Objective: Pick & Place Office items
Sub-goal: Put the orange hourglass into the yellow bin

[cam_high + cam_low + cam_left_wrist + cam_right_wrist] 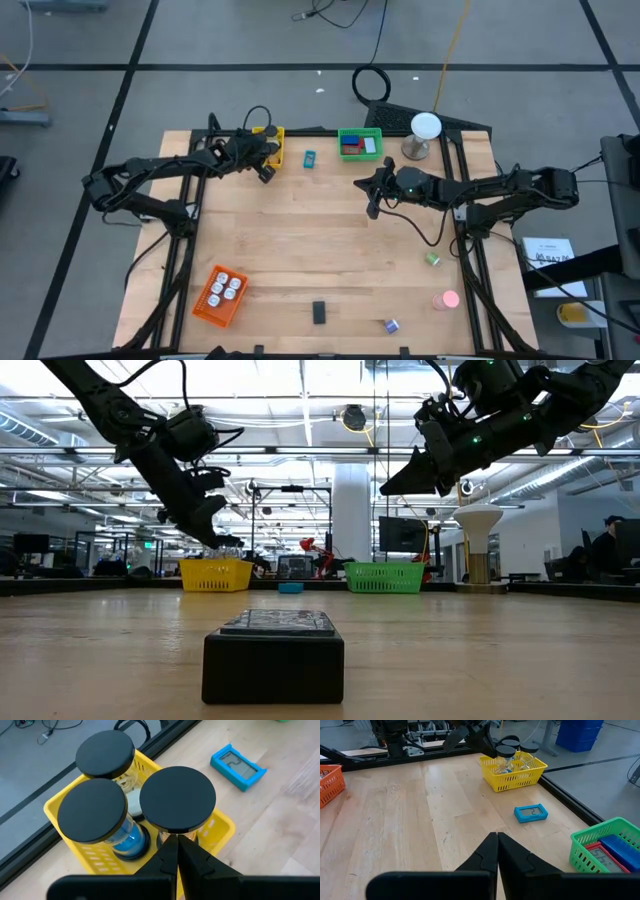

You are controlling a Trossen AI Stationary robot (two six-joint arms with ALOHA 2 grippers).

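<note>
The left gripper (268,170) hangs over the near edge of the yellow basket (275,146) at the far left of the table (300,240), its fingers (172,857) pressed together with nothing between them. In the left wrist view the basket holds three hourglass timers with black disc tops (177,797) (one has blue sand).

Just beside that basket lies a small blue clock (310,158), flat on the wood. Further right, the green basket (360,143) holds a blue block and a red one.

The right gripper (374,208) hovers above the table's middle, near the green basket, also closed and empty.

Toward the near edge sit an orange basket (220,296) with white pieces, a black block (319,312), a purple clip (391,325), a pink round piece (447,298) and a green clip (432,258), all well apart.
</note>
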